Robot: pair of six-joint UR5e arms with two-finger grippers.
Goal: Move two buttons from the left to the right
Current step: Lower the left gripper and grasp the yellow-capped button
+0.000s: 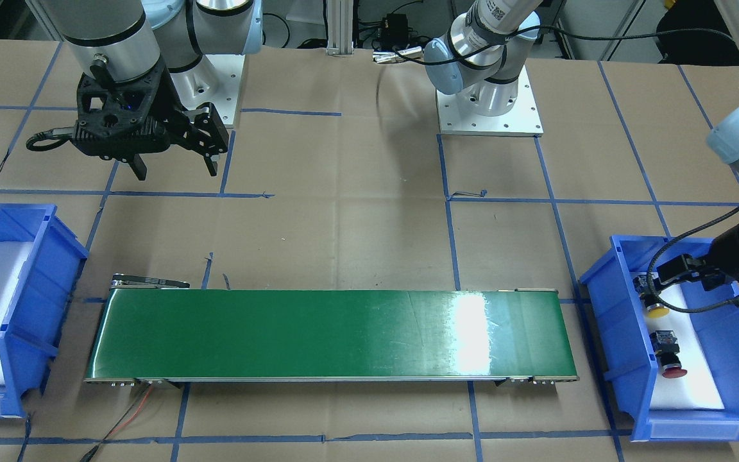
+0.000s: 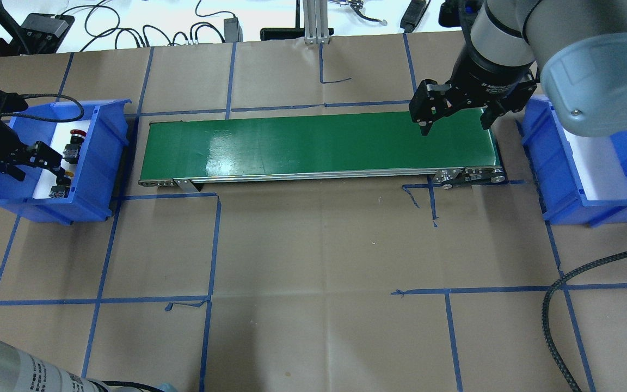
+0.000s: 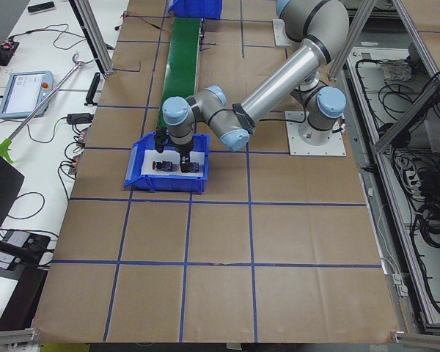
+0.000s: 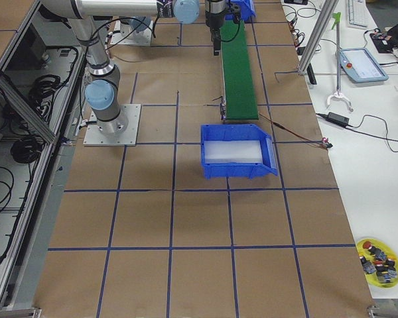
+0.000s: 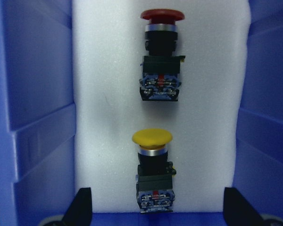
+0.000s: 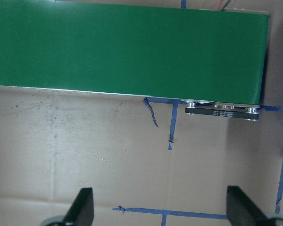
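Observation:
Two buttons lie on white foam in the blue left bin. The yellow button and the red button each have a black collar and black and blue base. My left gripper is open just above the bin, its fingers either side of the yellow button and not touching it. In the front-facing view the left gripper hangs over the yellow button, with the red button nearer the camera. My right gripper is open and empty, high over the table beside the right end of the green conveyor.
The conveyor runs between the two bins. The right blue bin holds only white foam. The left bin's walls stand close around the left gripper. Brown paper with blue tape lines covers the table.

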